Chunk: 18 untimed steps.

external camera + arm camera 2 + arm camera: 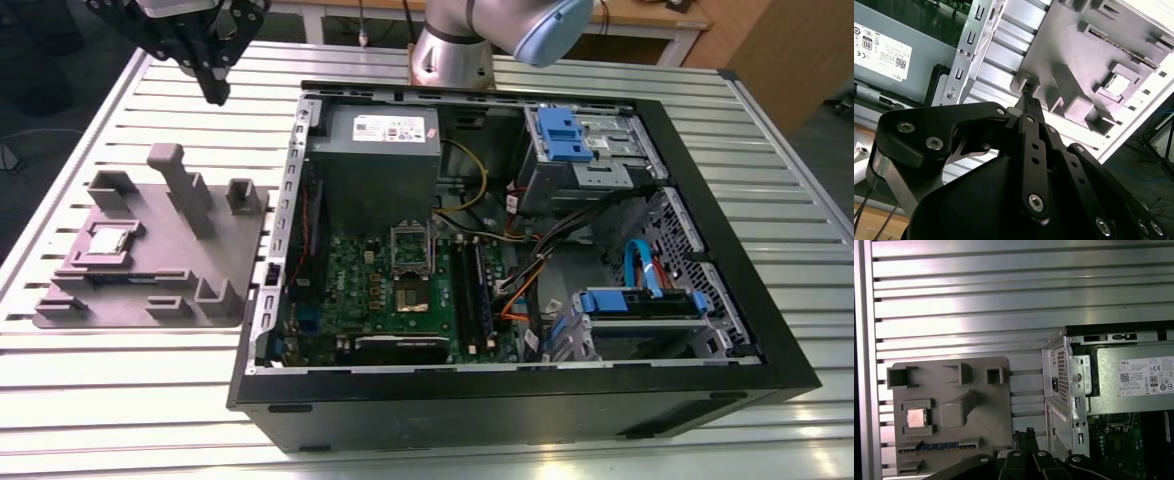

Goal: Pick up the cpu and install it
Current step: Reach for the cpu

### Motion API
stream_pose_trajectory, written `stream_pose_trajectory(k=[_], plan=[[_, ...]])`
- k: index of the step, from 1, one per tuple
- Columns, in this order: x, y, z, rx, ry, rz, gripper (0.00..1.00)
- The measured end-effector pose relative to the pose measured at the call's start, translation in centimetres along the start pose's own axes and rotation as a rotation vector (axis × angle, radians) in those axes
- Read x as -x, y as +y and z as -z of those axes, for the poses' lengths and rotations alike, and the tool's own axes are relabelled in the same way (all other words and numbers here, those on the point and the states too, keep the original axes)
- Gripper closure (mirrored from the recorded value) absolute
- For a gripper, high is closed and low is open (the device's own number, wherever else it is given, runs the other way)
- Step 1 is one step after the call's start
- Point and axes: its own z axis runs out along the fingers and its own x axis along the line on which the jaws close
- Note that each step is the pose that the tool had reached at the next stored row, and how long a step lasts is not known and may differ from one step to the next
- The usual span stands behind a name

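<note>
Gripper [212, 94], fingers together and empty, hangs near the desk's [134, 400] far edge in the exterior view; cpu [107, 241] lies in a grey plate's [150, 286] recess beside the open computer case [534, 405].

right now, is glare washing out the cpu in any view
Second wrist view: the small silvery square cpu glares near white on the grey plastic plate, and the slatted metal table beside it is blown out; first wrist view: a bright band across the table, cpu readable; exterior view: even light on it.
</note>
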Motion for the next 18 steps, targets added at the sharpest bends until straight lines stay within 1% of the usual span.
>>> stream_pose_trajectory(k=[12,15,18], plan=[[-0.22,0.03,0.00,-0.0001,0.0001,0.000,0.90],[-0.39,0.04,0.00,0.0000,0.0000,0.000,0.90],[-0.69,0.02,0.01,0.0000,0.0000,0.000,0.90]])
